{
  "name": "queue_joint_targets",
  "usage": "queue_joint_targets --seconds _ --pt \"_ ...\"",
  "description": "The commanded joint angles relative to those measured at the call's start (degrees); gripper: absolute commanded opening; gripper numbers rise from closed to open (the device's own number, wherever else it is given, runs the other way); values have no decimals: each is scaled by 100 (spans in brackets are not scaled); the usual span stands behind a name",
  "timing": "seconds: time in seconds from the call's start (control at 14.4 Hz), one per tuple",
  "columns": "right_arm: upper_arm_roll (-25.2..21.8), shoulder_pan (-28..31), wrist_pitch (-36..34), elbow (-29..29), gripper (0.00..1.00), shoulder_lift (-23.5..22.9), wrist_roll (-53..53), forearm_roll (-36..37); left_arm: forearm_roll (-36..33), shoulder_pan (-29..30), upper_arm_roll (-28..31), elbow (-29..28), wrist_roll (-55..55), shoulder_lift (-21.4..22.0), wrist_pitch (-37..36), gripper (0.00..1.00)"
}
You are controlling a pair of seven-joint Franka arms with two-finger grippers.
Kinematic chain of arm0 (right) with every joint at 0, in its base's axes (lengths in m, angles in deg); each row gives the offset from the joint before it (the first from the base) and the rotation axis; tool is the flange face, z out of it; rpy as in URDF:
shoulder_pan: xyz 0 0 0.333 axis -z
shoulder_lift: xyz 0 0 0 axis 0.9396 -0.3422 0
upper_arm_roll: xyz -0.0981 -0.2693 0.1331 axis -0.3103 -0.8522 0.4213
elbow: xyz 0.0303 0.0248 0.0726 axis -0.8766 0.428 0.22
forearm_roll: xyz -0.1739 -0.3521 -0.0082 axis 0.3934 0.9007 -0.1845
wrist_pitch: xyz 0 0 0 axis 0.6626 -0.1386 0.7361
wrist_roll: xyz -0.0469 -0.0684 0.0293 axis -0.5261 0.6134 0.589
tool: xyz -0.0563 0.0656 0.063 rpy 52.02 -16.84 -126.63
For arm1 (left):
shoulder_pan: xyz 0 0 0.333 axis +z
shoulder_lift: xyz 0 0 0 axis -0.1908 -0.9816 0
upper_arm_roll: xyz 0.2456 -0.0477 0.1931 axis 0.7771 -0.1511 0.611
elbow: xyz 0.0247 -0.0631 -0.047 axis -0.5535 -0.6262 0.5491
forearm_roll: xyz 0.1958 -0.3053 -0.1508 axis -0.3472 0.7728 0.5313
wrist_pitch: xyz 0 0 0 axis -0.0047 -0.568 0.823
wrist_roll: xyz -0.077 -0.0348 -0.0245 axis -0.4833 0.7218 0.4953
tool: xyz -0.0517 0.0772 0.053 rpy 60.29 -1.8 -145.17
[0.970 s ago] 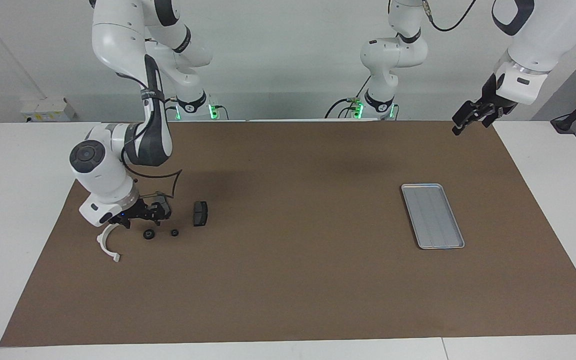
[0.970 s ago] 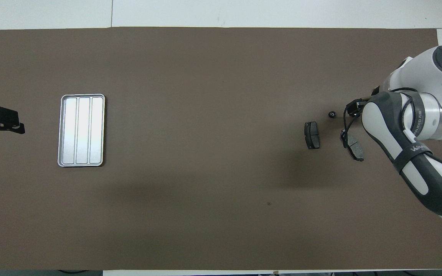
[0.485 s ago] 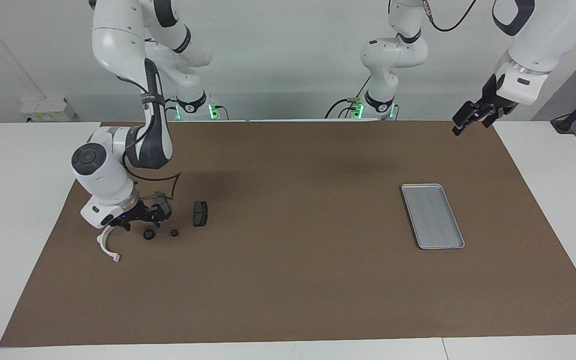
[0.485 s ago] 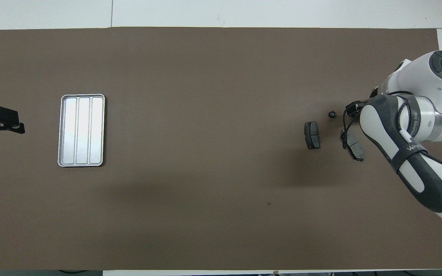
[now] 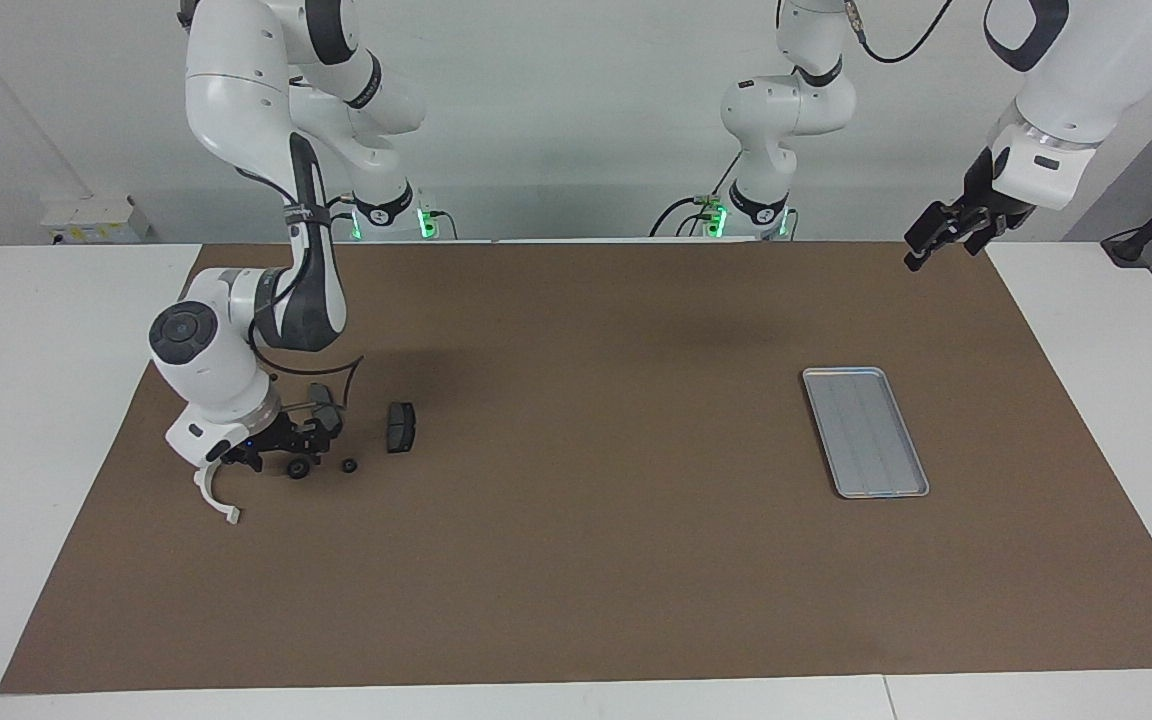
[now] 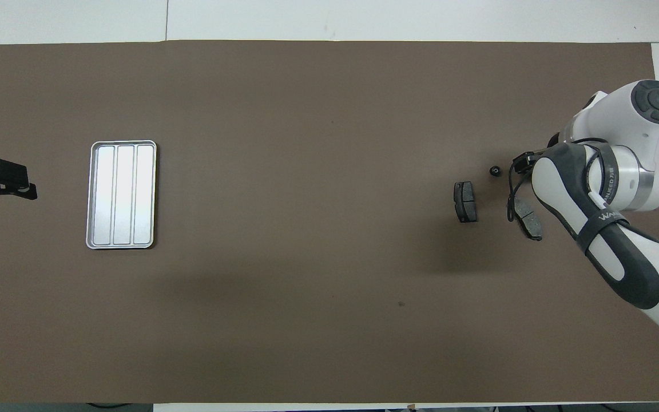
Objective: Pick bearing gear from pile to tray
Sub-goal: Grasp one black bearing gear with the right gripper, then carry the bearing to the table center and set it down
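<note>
Right gripper low over the pile, about to take a bearing gear

The right gripper (image 5: 288,447) has come down over the last second and slid toward the small black round pieces; its fingers are parted. The larger black round piece (image 5: 298,469) lies at about five o'clock from the tips, touching or just beside them, with the smaller black piece (image 5: 348,465) near it at three o'clock. Around them lie the white half-ring bracket (image 5: 213,494) and two dark plates (image 5: 400,427). The tray (image 5: 865,431) sits well apart toward the left arm's end, holding nothing. The left gripper (image 5: 941,233) waits, fingers released. I judge the pick imminent, not done.
</note>
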Motion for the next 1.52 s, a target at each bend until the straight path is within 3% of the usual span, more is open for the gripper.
queue_joint_targets --seconds 0.0,0.55,0.76,0.97,1.25,1.39,1.46 --pt "45 37 262 44 88 -60 -168 -86 -6 11 -13 -192 27 180 40 100" --pt "45 1 394 44 80 -165 -142 -86 -6 11 -4 -192 27 180 40 100" --pt "45 -25 403 44 71 -174 -142 -86 -6 11 -4 -192 27 180 40 100" --pt "45 -25 403 44 54 -183 -142 -86 -6 11 -4 -192 27 180 40 100" --pt "45 -25 394 35 11 -174 -159 -86 -6 11 -4 -192 27 180 40 100" --pt "45 -25 307 -8 0 -174 -159 -78 -6 11 -4 -192 27 180 40 100" --pt "45 -42 202 -44 0 -148 -142 -86 -6 11 -4 -192 27 180 40 100"
